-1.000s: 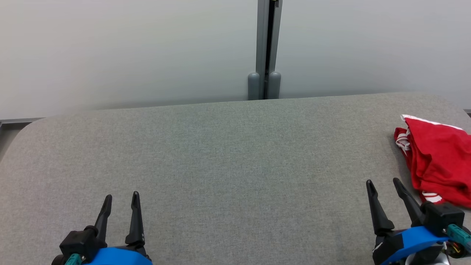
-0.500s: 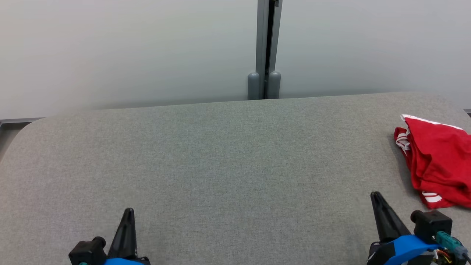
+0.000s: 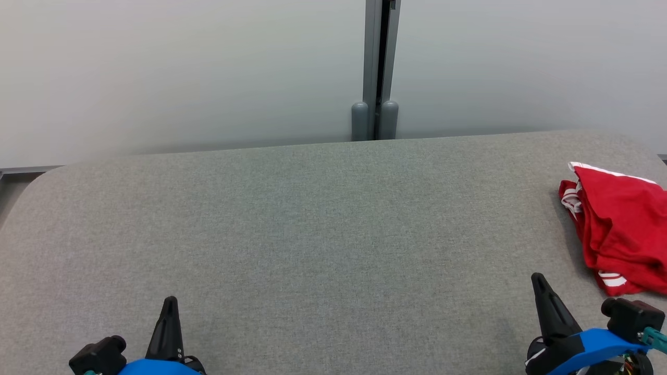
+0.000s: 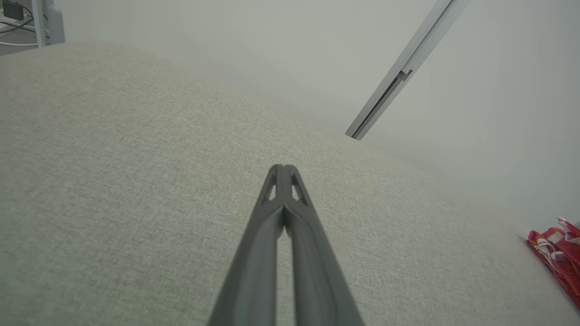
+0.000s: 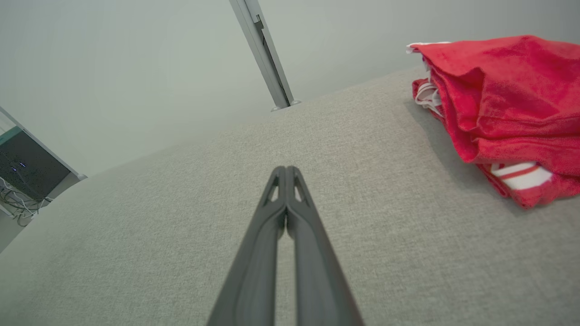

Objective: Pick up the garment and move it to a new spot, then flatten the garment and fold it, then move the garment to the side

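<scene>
Head view: I see the left gripper at lower left, fingers pressed together, nothing in them. The right gripper at lower right is likewise closed and empty. Both are over the grey desk. The red garment, white-striped, lies bunched at the right edge of the frame, near the right gripper but apart from it.

Left wrist view: fingers tip to tip; garment at far lower right, well apart.

Right wrist view: fingers closed tight; garment at upper right, on the desk.
</scene>
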{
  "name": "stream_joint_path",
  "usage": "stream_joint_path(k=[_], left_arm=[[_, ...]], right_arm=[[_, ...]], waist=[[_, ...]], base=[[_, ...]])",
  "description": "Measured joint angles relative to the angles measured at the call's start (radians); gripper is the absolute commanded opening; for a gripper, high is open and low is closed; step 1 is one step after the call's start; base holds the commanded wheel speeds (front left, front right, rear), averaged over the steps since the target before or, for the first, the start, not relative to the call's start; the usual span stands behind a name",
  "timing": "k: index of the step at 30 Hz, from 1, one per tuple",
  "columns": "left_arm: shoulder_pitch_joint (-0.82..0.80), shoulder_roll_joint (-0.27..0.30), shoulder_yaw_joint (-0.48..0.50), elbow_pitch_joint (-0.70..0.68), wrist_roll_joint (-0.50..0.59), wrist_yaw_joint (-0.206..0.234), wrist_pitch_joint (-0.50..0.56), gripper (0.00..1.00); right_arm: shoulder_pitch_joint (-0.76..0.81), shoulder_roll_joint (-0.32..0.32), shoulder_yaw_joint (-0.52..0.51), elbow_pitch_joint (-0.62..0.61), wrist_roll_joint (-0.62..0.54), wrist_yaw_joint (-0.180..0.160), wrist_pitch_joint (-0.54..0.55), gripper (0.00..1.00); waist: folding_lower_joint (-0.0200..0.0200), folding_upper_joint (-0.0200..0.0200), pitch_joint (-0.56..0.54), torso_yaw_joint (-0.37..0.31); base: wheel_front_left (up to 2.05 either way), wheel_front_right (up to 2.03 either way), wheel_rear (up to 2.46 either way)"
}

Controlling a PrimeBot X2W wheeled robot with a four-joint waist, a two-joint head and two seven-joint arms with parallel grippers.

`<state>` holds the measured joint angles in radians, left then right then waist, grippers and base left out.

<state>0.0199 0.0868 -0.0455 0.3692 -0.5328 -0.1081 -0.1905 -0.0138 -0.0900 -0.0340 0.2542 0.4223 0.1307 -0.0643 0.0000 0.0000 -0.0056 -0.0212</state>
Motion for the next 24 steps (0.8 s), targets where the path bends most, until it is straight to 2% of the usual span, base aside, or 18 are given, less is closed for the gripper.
stream_joint_path(k=[24], left_arm=[[-0.035, -0.013, 0.045, -0.04, -0.334, -0.006, 0.094, 0.0]], right_arm=[[-0.019, 0.013, -0.023, -0.004, 0.369, 0.0, 0.053, 0.0]], waist=[[0.0, 0.0, 0.002, 0.005]], base=[[0.0, 0.0, 0.0]])
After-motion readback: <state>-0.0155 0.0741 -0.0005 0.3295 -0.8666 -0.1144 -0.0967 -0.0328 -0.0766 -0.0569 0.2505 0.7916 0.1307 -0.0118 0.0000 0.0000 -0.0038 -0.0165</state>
